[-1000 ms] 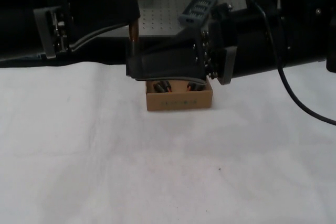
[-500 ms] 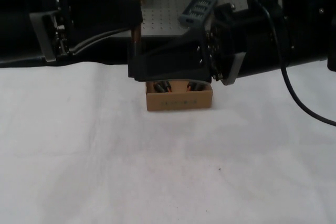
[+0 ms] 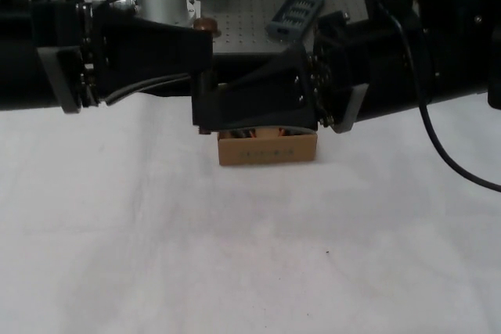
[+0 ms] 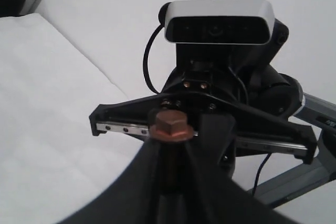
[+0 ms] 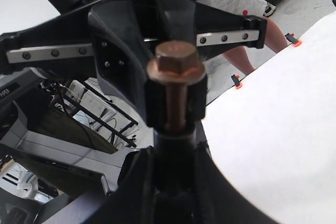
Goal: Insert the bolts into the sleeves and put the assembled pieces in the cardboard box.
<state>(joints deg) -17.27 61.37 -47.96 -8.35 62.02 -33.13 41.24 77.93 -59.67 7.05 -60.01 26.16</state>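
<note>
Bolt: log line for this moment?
bolt upright | left gripper shut on bolt | right gripper shut on sleeve | above cardboard box

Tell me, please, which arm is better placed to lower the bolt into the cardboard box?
Probably right: the right gripper holds the sleeve on the bolt's lower end, above the cardboard box; the left gripper clamps higher, under the head.

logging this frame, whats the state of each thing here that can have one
left end effector: shut on bolt
right end effector: shut on sleeve
bolt: shank partly in sleeve, head clear above it
sleeve: gripped, bolt entering it
cardboard box: open top, beneath both end effectors
</note>
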